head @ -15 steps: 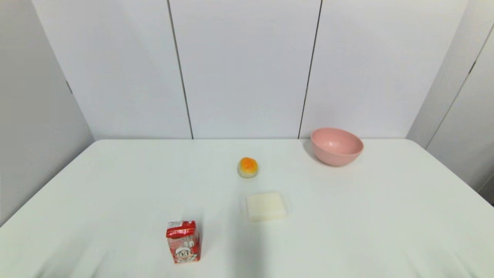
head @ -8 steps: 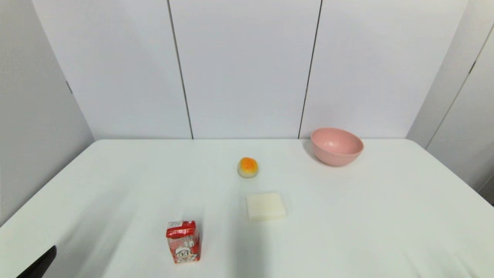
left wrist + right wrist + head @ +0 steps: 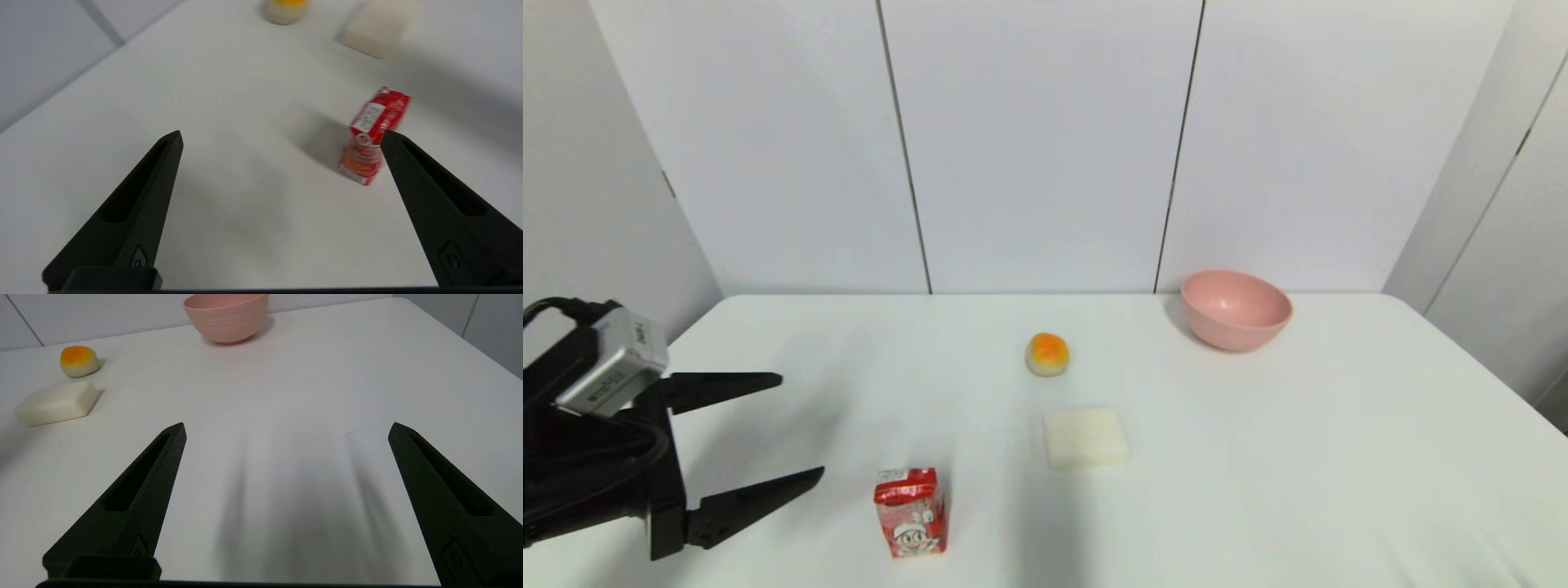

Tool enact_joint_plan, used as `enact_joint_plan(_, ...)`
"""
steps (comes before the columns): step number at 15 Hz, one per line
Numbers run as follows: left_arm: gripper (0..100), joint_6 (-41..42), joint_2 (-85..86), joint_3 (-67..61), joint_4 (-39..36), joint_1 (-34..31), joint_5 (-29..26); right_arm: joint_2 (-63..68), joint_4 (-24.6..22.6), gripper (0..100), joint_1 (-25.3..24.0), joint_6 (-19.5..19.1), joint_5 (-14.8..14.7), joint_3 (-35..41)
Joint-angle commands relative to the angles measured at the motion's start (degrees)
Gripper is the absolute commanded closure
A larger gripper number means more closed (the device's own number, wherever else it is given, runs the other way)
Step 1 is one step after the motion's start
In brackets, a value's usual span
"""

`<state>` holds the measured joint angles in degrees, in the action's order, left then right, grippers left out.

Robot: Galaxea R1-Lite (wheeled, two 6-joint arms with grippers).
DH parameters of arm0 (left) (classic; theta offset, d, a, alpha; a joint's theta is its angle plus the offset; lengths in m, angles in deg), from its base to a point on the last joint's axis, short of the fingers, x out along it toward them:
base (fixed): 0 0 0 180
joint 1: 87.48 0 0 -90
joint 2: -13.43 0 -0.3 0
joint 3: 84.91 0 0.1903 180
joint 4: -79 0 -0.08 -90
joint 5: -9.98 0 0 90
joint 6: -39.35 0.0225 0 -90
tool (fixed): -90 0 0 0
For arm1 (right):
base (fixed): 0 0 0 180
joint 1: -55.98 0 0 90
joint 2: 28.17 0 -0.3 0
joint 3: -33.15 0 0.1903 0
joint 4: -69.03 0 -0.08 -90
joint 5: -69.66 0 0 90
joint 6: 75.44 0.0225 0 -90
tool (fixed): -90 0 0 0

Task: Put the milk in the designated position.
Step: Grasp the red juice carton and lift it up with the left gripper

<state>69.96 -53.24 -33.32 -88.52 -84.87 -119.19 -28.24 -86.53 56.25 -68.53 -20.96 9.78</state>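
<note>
In the head view we see the left gripper (image 3: 800,426) with its fingers spread wide and empty, hovering to the left of the milk (image 3: 911,511), which stands upright near the front edge of the table (image 3: 1339,457). Only the right wrist view shows the right gripper (image 3: 286,430), also spread apart and empty, over bare table; the white block (image 3: 57,403), the bun (image 3: 79,361) and the pink bowl (image 3: 226,316) lie farther off.

Bare table (image 3: 792,343) between left tool (image 3: 800,429) and milk (image 3: 912,511); white block (image 3: 1085,438) beyond, well apart.
</note>
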Motion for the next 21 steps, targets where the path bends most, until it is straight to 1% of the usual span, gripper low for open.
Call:
enact_joint_plan(1,0,14.92,-19.20,2.28,0.08,1.96,-16.55,0.07,-0.02,0,0.00,0.03,0.01,0.00)
enact_joint_plan(2,0,15.18,-20.52,2.19,0.34,2.84,-19.10,0.07,-0.02,0,0.00,0.03,0.01,0.00)
enact_joint_plan(5,0,15.09,-23.24,2.98,0.52,5.30,-22.09,0.07,-0.02,0,0.00,0.03,0.01,0.00)
enact_joint_plan(9,0,15.09,-26.49,3.77,0.78,7.85,-22.36,0.07,-0.02,0,0.00,0.03,0.01,0.00)
enact_joint_plan(15,0,15.53,-31.42,7.55,0.87,8.47,-22.18,0.07,-0.02,0,0.00,0.03,0.01,0.00)
enact_joint_plan(20,0,15.71,-33.17,7.90,2.10,8.64,-21.92,0.07,-0.02,0,0.00,0.03,0.01,0.00)
enact_joint_plan(21,100,15.71,-33.35,7.81,2.10,8.64,-21.83,0.07,-0.02,0,0.00,0.03,0.01,0.00)
